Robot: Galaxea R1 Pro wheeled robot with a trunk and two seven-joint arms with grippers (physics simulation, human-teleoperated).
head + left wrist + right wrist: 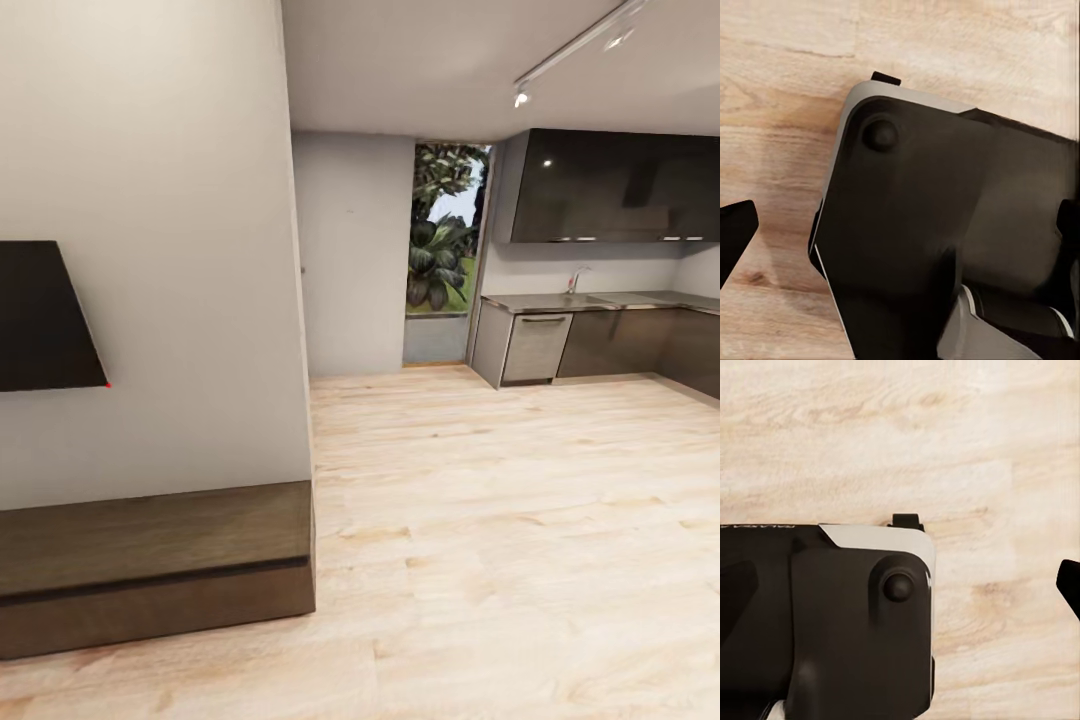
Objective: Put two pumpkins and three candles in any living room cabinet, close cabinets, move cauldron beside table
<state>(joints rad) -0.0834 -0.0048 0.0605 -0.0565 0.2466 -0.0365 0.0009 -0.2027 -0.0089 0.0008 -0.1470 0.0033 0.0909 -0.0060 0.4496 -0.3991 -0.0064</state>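
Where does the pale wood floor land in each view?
Head view: the floor spreads across the right and lower part, running beside the low brown cabinet.
Left wrist view: the floor lies around the robot's dark base.
Right wrist view: the floor lies beyond the dark base.
Shared landmark: the pale planks; both wrist views also share the base.

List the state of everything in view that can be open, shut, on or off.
Cabinet: drawer fronts shut, flush with each other.
Wall screen: dark, with a small red light at its lower corner.
Dishwasher: door shut.
Upper kitchen cupboards: shut.
Ceiling spotlight: on.
Left and right grippers: cannot tell from the wrist views.
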